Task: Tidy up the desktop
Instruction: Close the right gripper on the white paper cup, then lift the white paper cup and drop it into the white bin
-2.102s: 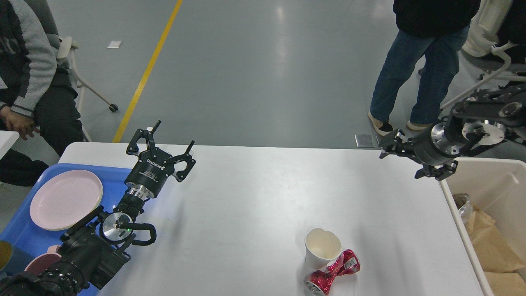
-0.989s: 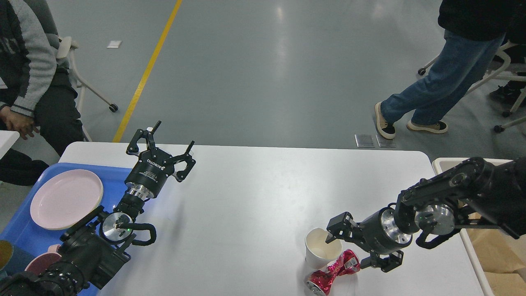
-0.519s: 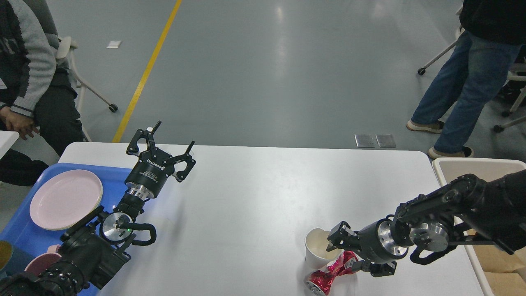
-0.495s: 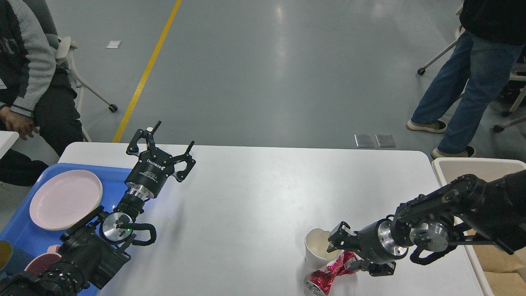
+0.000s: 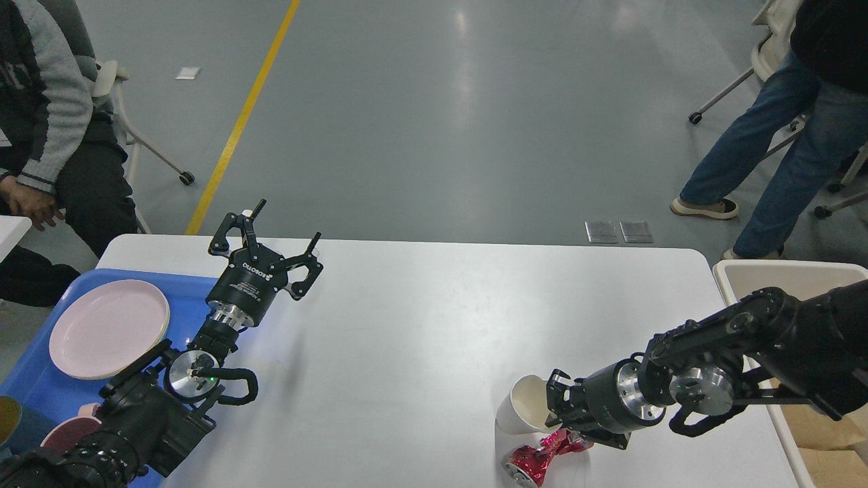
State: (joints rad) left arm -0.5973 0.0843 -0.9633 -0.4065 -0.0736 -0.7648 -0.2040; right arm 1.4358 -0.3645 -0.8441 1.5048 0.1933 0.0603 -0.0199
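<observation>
The white desktop bears a white paper cup and a crushed red can near its front right. The cup leans to the right, with the can just below it. My right gripper comes in from the right and is closed on the cup's right rim; its fingers partly hide the cup. My left gripper is open and empty, held above the desktop's back left, beside the blue tray.
The blue tray holds a pink plate and a pink bowl. A cream bin with brown paper stands past the right edge. One person sits at the far left; another stands at the back right.
My right arm swung down from over the bin to the cup and closed on its rim; the cup now tilts right. The person at the back walked right. My left arm has not moved.
</observation>
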